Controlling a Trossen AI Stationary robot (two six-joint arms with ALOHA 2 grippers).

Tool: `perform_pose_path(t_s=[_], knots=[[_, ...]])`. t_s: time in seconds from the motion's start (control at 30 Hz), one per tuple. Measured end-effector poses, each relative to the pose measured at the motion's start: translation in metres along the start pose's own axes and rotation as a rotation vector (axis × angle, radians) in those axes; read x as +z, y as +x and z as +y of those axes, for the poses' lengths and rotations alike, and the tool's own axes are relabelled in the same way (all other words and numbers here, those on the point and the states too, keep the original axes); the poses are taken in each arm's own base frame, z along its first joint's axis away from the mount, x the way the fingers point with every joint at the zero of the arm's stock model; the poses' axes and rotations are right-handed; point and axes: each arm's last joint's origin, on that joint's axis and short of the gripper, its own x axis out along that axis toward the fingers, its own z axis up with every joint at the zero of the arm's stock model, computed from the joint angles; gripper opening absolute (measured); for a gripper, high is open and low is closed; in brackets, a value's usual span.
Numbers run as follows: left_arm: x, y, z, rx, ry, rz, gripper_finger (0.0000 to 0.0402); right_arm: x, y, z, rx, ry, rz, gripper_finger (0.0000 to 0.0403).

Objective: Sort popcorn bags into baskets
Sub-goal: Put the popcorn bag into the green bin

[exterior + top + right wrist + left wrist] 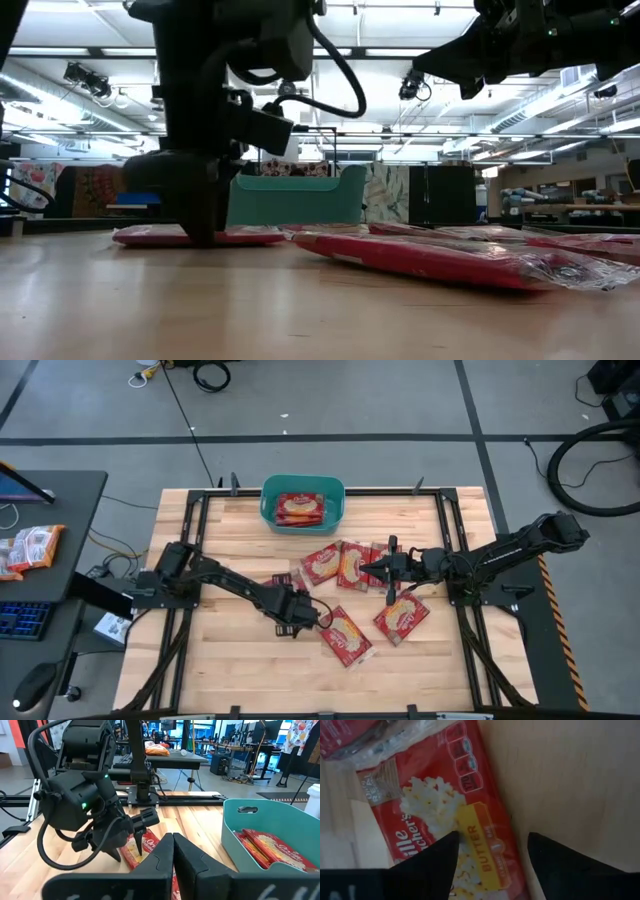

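Several red popcorn bags lie flat on the wood: a cluster, one and one. The teal basket at the far edge holds bags. My left gripper is open and down at table level over one flat bag. One finger stands over that bag, the other over bare wood beside its long edge. My right gripper is shut, holds nothing, and hangs above the cluster. My left gripper comes from above, pointing down, astride the bag's long edge. The bag lies flat on the table. Whether the fingertips touch it, I cannot tell.
Black frame rails run along the table's left and right sides. A dark side table at the left carries orange-and-white packets and a keyboard. Bare wood lies toward the near edge.
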Motion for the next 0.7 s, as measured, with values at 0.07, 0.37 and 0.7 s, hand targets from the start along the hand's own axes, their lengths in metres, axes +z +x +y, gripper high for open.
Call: perform_pose_path(t_s=[0.07,0.37,0.7], knots=[[-0.0012,0.0018,-0.0001,0.015,0.008,0.015,0.0230,0.0000,0.0000,0.0000,0.000,0.000,0.000,0.0013],[-0.0040,0.0060,0.0013,0.080,0.060,0.035,0.0100,0.0000,0.0000,-0.0001,0.000,0.000,0.000,0.0013],[-0.0039,-0.0008,0.0056,0.041,0.122,0.034,0.0007,0.0000,0.0000,0.0000,0.000,0.000,0.000,0.0013]])
